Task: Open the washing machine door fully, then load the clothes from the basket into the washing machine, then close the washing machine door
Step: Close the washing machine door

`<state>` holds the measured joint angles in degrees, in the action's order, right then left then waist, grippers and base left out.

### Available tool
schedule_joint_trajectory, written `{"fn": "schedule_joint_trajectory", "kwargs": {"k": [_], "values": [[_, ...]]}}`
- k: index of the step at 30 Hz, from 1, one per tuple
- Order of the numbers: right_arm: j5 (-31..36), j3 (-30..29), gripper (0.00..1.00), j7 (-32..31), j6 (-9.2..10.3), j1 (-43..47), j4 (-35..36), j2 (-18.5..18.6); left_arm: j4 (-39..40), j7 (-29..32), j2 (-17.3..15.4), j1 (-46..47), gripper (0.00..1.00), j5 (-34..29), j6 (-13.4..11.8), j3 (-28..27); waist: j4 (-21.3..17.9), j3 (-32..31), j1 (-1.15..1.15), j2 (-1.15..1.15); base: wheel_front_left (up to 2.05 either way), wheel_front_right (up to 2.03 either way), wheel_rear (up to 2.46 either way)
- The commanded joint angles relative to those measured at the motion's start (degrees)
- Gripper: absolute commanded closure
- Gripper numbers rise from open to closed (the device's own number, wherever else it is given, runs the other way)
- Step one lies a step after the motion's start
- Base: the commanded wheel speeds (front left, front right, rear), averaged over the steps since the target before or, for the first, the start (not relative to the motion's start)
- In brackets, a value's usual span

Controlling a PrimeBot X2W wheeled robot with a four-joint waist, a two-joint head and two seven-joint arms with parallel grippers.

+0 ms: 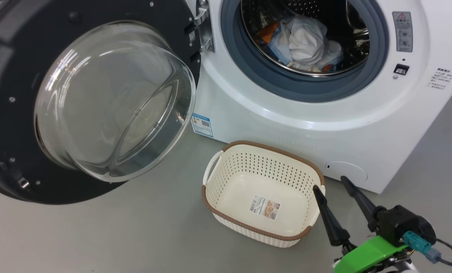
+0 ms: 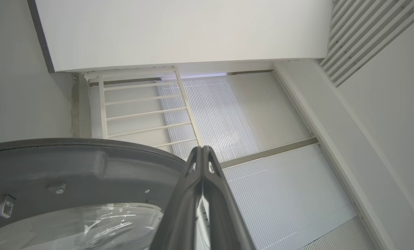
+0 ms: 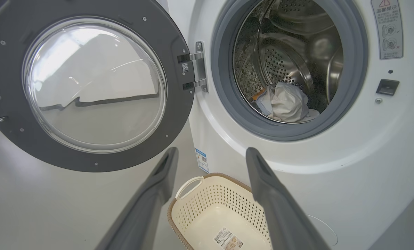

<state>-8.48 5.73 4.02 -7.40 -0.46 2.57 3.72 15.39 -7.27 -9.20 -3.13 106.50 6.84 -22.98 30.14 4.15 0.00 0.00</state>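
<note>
Grey floor (image 1: 115,235) carries it all: the clothes (image 1: 305,41) lie bunched in the steel drum (image 3: 286,59) of the washing machine (image 1: 271,125), the washing machine door (image 1: 5,113) hangs swung wide at its left, and the basket (image 1: 263,149) stands just before it with a label (image 1: 264,207) on its floor. We see a blue sticker (image 1: 202,124) at the machine's lower corner and a grey warning label (image 1: 402,32) beside the opening, both too small to read. Our right jaws stand wide apart by the basket's right rim; our left jaws are pressed together beside the door's dark rim.
</note>
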Motion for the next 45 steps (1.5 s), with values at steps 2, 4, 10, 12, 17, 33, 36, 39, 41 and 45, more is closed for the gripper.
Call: {"fn": "schedule_joint_trajectory", "kwargs": {"k": [2,4,10,12,17,33,36,39,41,45], "values": [[0.7,1.2,0.0,-0.4,-0.09,-3.0,2.2,0.3,-1.4,1.8,-3.8,4.0,1.0,1.4,0.6,-4.0,0.3,1.3,0.0,0.0,0.0,0.0,0.0],[0.8,1.2,0.0,-0.7,-0.09,-3.3,2.6,0.6,-5.8,3.9,-6.5,6.4,1.0,3.0,0.6,-5.9,0.4,2.1,0.0,0.0,0.0,0.0,0.0],[1.0,1.2,0.0,-1.4,-0.09,-4.1,3.5,1.4,-20.8,10.0,-15.6,13.7,1.0,6.5,-0.6,-7.3,0.6,3.6,0.0,0.0,0.0,0.0,0.0],[0.9,1.2,0.0,-1.5,-0.09,-4.2,3.7,1.7,-25.4,11.7,-18.3,16.0,1.0,7.1,-1.7,-7.1,0.6,3.8,0.0,0.0,0.0,0.0,0.0],[0.7,1.4,0.0,-2.0,-0.09,-4.0,4.1,2.3,-34.4,15.2,-23.9,21.2,1.0,7.2,-4.7,-5.3,0.5,4.0,0.0,0.0,0.0,0.0,0.0],[0.9,1.9,0.0,-4.5,-0.09,-4.4,7.5,4.1,-46.7,25.0,-33.2,28.7,1.0,0.8,-12.1,6.4,-2.1,7.3,0.0,0.0,0.0,0.0,0.0],[0.9,2.0,0.0,-4.8,-0.09,-4.6,7.8,4.4,-47.5,26.5,-33.4,28.6,1.0,-0.1,-12.3,8.1,-2.4,7.9,0.0,0.0,0.0,0.0,0.0],[0.8,2.2,0.0,-5.1,-0.09,-4.9,8.1,4.8,-48.4,27.9,-32.9,29.0,1.0,-0.6,-12.1,9.5,-2.8,8.5,0.0,0.0,0.0,0.0,0.0],[0.8,2.2,0.0,-5.4,-0.09,-5.1,8.4,5.0,-49.0,28.1,-32.5,29.1,1.0,-1.2,-12.0,10.4,-3.0,9.0,0.0,0.0,0.0,0.0,0.0],[0.7,2.3,0.0,-6.0,-0.09,-5.4,9.1,5.4,-50.6,28.0,-31.5,29.6,1.0,-1.8,-11.4,11.3,-3.4,10.1,0.0,0.0,0.0,0.0,0.0]]}}
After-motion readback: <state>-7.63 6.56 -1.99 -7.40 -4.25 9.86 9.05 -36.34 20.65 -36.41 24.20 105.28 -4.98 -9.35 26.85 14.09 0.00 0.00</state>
